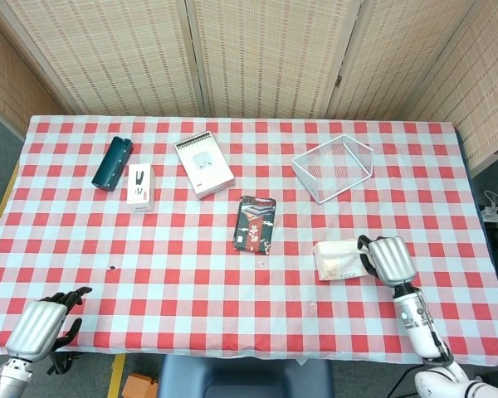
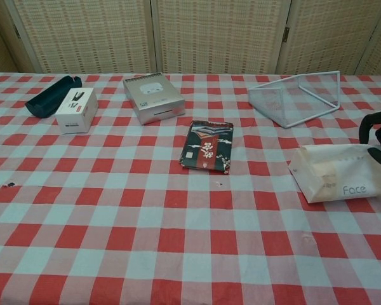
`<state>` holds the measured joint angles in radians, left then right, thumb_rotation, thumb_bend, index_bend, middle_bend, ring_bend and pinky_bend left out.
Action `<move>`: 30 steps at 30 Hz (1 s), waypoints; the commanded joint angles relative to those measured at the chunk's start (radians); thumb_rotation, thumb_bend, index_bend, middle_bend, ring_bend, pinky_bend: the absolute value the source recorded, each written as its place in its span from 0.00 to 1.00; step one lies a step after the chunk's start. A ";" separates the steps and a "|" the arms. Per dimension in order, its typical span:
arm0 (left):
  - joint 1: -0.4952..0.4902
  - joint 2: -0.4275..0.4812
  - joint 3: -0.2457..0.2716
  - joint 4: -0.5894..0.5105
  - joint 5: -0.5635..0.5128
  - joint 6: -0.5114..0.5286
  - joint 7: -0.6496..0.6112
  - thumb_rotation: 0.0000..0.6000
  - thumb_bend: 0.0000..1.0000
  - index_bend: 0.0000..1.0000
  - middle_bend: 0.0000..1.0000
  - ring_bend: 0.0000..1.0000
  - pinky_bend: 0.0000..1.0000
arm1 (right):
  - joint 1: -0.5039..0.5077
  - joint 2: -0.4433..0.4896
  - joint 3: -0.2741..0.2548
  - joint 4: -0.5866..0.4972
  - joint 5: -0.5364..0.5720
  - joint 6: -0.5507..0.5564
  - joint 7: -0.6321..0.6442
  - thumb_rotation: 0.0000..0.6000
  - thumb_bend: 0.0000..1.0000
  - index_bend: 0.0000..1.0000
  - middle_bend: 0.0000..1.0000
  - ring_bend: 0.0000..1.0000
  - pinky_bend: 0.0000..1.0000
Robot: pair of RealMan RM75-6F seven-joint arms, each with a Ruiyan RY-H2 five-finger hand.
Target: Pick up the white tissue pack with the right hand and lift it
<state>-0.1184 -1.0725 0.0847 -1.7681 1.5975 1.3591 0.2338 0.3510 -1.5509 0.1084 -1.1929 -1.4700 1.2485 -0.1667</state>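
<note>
A: From the head view, what carries everything?

B: A desk (image 1: 191, 274) under a red-and-white checked cloth, with woven-reed folding screens (image 1: 257, 50) behind it at twelve o'clock and grey floor at both sides.

A: Where is the white soft tissue pack?

B: The white soft tissue pack (image 1: 339, 259) lies flat on the cloth toward four o'clock. The right robot hand (image 1: 390, 259) sits over its three o'clock end, dark fingers touching that edge; whether they have closed on it I cannot tell. The left robot hand (image 1: 43, 327) hangs off the desk's seven o'clock corner, fingers curled loosely, holding nothing.

A: And the rest?

B: A white wire basket (image 1: 334, 167) at one o'clock, a dark patterned flat packet (image 1: 255, 224) near the centre, a white spiral-topped box (image 1: 204, 165) at eleven o'clock, and farther toward ten a small white carton (image 1: 140, 186) beside a dark teal case (image 1: 113, 163).

A: Now the chest view?

B: The same checked cloth (image 2: 146, 254) fills the frame, the screens (image 2: 216, 35) across the top. The tissue pack (image 2: 340, 173) rests at three o'clock, printed "Face". Only dark fingertips (image 2: 374, 127) of the right robot hand show at the frame's edge, above the pack's far end. The wire basket (image 2: 298, 95) stands at one o'clock, tilted.
</note>
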 commanded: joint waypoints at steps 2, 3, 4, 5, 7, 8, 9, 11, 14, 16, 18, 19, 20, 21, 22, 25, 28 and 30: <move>0.001 0.000 0.001 0.000 0.002 0.002 0.000 1.00 0.47 0.24 0.39 0.39 0.57 | 0.003 -0.019 -0.006 0.027 -0.018 0.021 0.028 1.00 0.54 0.67 0.80 0.69 1.00; 0.001 0.001 0.001 -0.001 0.002 0.002 -0.001 1.00 0.47 0.24 0.39 0.39 0.57 | 0.003 -0.021 -0.008 0.031 -0.022 0.026 0.030 1.00 0.55 0.70 0.80 0.69 1.00; 0.001 0.001 0.001 -0.001 0.003 0.002 -0.001 1.00 0.47 0.24 0.39 0.39 0.57 | 0.004 -0.022 -0.009 0.031 -0.025 0.029 0.030 1.00 0.56 0.72 0.80 0.69 1.00; 0.001 0.001 0.001 -0.001 0.003 0.002 -0.002 1.00 0.47 0.24 0.39 0.39 0.57 | 0.004 -0.020 -0.010 0.030 -0.028 0.033 0.030 1.00 0.56 0.73 0.80 0.69 1.00; 0.001 0.001 0.001 0.000 0.003 0.002 -0.003 1.00 0.47 0.24 0.39 0.39 0.57 | 0.007 -0.013 -0.009 0.021 -0.036 0.043 0.021 1.00 0.57 0.74 0.80 0.69 1.00; 0.001 0.001 0.001 0.000 0.003 0.002 -0.003 1.00 0.47 0.24 0.39 0.39 0.57 | 0.009 -0.008 -0.008 0.012 -0.039 0.047 0.016 1.00 0.57 0.74 0.80 0.69 1.00; 0.000 0.001 0.001 0.000 0.002 0.001 -0.003 1.00 0.47 0.24 0.39 0.39 0.57 | 0.012 -0.001 -0.005 -0.001 -0.042 0.051 0.010 1.00 0.57 0.74 0.80 0.69 1.00; 0.000 0.002 0.001 -0.001 0.002 0.000 -0.005 1.00 0.47 0.24 0.39 0.39 0.57 | 0.023 0.026 0.006 -0.046 -0.048 0.055 -0.010 1.00 0.57 0.75 0.80 0.69 1.00; -0.001 0.001 0.002 -0.001 0.004 -0.002 -0.005 1.00 0.47 0.24 0.39 0.39 0.57 | 0.042 0.079 0.040 -0.137 -0.040 0.057 -0.055 1.00 0.57 0.75 0.80 0.69 1.00; -0.001 0.001 0.003 0.000 0.004 -0.003 -0.006 1.00 0.47 0.24 0.39 0.39 0.57 | 0.057 0.121 0.071 -0.204 -0.024 0.053 -0.099 1.00 0.58 0.76 0.80 0.69 1.00; -0.002 0.001 0.003 -0.001 0.003 -0.004 -0.005 1.00 0.47 0.24 0.39 0.39 0.57 | 0.072 0.155 0.106 -0.254 0.004 0.043 -0.142 1.00 0.58 0.76 0.80 0.69 1.00; -0.002 0.001 0.003 -0.001 0.003 -0.005 -0.005 1.00 0.47 0.24 0.39 0.39 0.57 | 0.086 0.174 0.133 -0.282 0.032 0.031 -0.169 1.00 0.58 0.76 0.80 0.69 1.00; -0.002 0.001 0.003 -0.002 0.002 -0.006 -0.004 1.00 0.47 0.24 0.39 0.39 0.57 | 0.102 0.192 0.163 -0.301 0.067 0.012 -0.198 1.00 0.58 0.76 0.80 0.69 1.00; -0.002 0.001 0.004 -0.002 0.002 -0.007 -0.004 1.00 0.47 0.24 0.39 0.39 0.57 | 0.116 0.203 0.186 -0.309 0.099 -0.005 -0.220 1.00 0.58 0.76 0.80 0.69 1.00; -0.003 0.001 0.004 -0.002 0.002 -0.008 -0.003 1.00 0.47 0.24 0.39 0.39 0.57 | 0.131 0.213 0.209 -0.312 0.132 -0.024 -0.241 1.00 0.58 0.76 0.80 0.69 1.00; -0.004 0.000 0.004 -0.003 0.002 -0.009 -0.001 1.00 0.47 0.24 0.39 0.39 0.57 | 0.184 0.235 0.268 -0.275 0.229 -0.080 -0.313 1.00 0.58 0.76 0.80 0.69 1.00; -0.004 0.000 0.003 -0.003 -0.001 -0.011 -0.001 1.00 0.47 0.24 0.39 0.39 0.57 | 0.223 0.243 0.286 -0.202 0.281 -0.121 -0.362 1.00 0.58 0.76 0.80 0.69 1.00; -0.005 -0.001 0.002 -0.002 -0.005 -0.014 0.000 1.00 0.47 0.24 0.39 0.39 0.57 | 0.239 0.249 0.281 -0.164 0.288 -0.135 -0.373 1.00 0.58 0.76 0.80 0.69 1.00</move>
<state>-0.1236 -1.0737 0.0872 -1.7707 1.5930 1.3452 0.2337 0.5606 -1.3205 0.3756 -1.4062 -1.2047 1.1472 -0.5125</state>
